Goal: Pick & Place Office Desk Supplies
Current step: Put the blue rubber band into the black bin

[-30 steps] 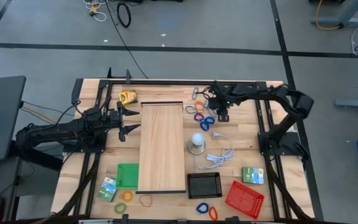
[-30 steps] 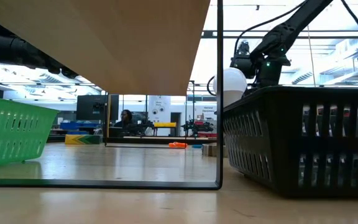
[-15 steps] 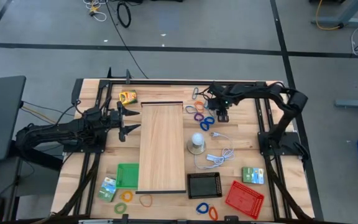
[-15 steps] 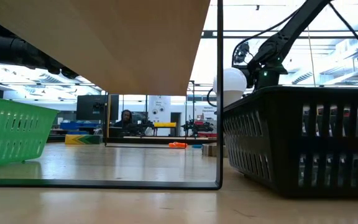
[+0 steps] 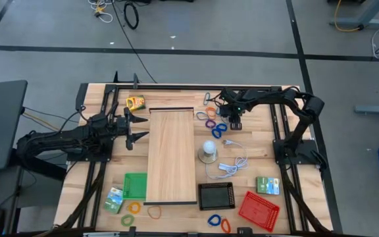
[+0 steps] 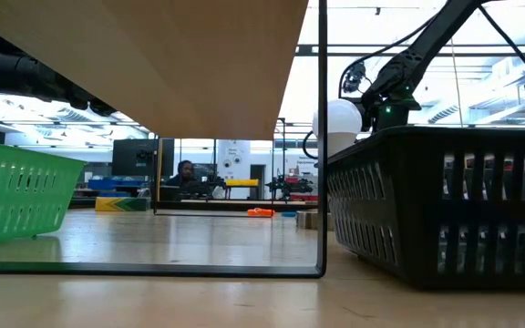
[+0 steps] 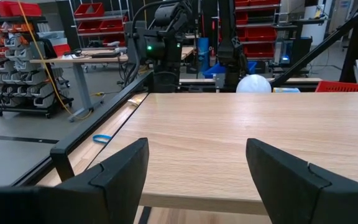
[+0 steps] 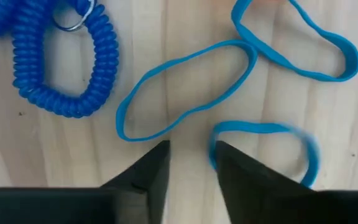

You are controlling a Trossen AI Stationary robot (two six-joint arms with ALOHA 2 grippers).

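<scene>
From above, the right gripper (image 5: 234,122) reaches down among a cluster of loop-shaped bands (image 5: 214,120) on the table (image 5: 255,148) just right of the long wooden board (image 5: 172,155), near its far end; how wide its fingers stand cannot be told from here. The left gripper (image 5: 139,127) waits just left of the board with its fingers spread wide and nothing between them. More supplies lie apart: a yellow box (image 5: 135,102) at the far left corner of the board, a green box (image 5: 114,199) beside the green tray (image 5: 135,185), another green box (image 5: 267,185) above the red tray (image 5: 258,210), and a black tray (image 5: 216,195) between them. At table height, the black tray (image 6: 445,210) fills the right side and the right arm (image 6: 399,68) descends behind it; the gripper's tips are hidden. The left wrist view shows both fingers (image 7: 114,177) far apart over the board (image 7: 229,137), holding nothing. The right wrist view looks straight down: the two fingertips (image 8: 151,168) stand narrowly apart, pressed close to the wood, with the end of one blue band (image 8: 263,146) lying against the inner side of one tip. A second blue band (image 8: 185,87) lies just beyond the tips, a third (image 8: 297,43) past it, and a blue coil (image 8: 64,59) to the side.
</scene>
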